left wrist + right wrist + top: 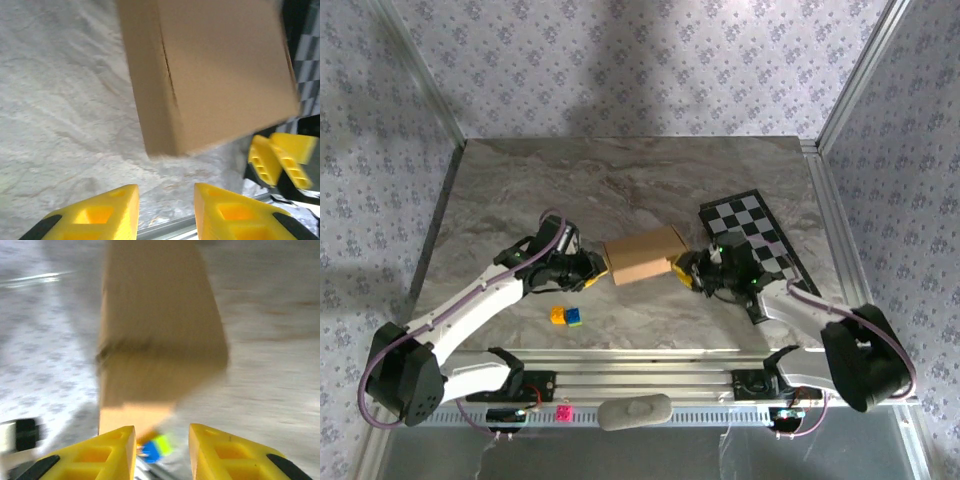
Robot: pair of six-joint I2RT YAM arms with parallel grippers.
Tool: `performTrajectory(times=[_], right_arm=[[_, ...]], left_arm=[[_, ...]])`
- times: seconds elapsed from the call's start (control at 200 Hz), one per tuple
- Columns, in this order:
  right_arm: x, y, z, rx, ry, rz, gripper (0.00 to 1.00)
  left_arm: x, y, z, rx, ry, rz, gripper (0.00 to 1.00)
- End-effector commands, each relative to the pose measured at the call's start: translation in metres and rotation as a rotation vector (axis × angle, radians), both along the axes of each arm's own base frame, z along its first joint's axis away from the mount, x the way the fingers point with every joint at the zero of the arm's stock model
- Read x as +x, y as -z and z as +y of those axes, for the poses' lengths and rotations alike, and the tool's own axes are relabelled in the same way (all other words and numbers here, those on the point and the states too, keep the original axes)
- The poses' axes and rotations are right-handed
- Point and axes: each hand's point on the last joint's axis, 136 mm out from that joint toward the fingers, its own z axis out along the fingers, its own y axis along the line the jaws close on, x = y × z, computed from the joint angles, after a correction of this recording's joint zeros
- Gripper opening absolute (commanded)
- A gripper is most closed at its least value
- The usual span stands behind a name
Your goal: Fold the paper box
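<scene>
The left gripper (pixel 166 212) is released: its yellow jaws stand apart with nothing between them, just short of the near corner of the paper box (pixel 215 75). The right gripper (pixel 162 452) is also parted and empty, facing the opposite end of the box. Its view is blurred, so I cannot tell whether a finger touches the cardboard.

From above, the box lies near the middle of the bench (pixel 620 190), between the two grippers. Its lid is down, so it reads as a closed, shallow block. A dark slit (pixel 169 75) runs along the edge where the top face meets the side wall on the left gripper's side.

The folding looks nearly complete, and the step in hand is probably seating that lid edge. To do it well:

- Brace one end with one gripper while the other presses down close to the slit, not on the middle of the lid, where the board would bow.
- Push squarely so the light box neither spins nor slides toward the checkerboard (pixel 752 232) beyond the right gripper.
- The small coloured cubes (pixel 565 316) nearer the arm bases are well apart and need no attention.
</scene>
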Motion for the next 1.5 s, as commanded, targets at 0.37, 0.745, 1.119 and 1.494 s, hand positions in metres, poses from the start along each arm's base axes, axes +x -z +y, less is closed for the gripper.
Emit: performTrajectory(times=[0.37, 0.745, 1.119, 1.494], right_arm=[[-0.029, 0.034, -0.052, -0.352, -0.1, 0.168, 0.7], [-0.004, -0.153, -0.192, -0.793, 0.239, -0.209, 0.99], [0.051, -0.184, -0.249, -1.3, 0.331, -0.693, 1.0], [0.087, -0.039, -0.233, -1.252, 0.102, -0.624, 0.99]], left_arm=[[0.022, -0.027, 0.019, 0.112, 0.017, -0.061, 0.41], [0.064, -0.085, 0.095, 0.277, -0.188, -0.308, 1.0], [0.066, -0.11, 0.217, 0.966, -0.402, -0.574, 1.0], [0.094, -0.008, 0.207, 1.006, -0.056, -0.641, 1.0]])
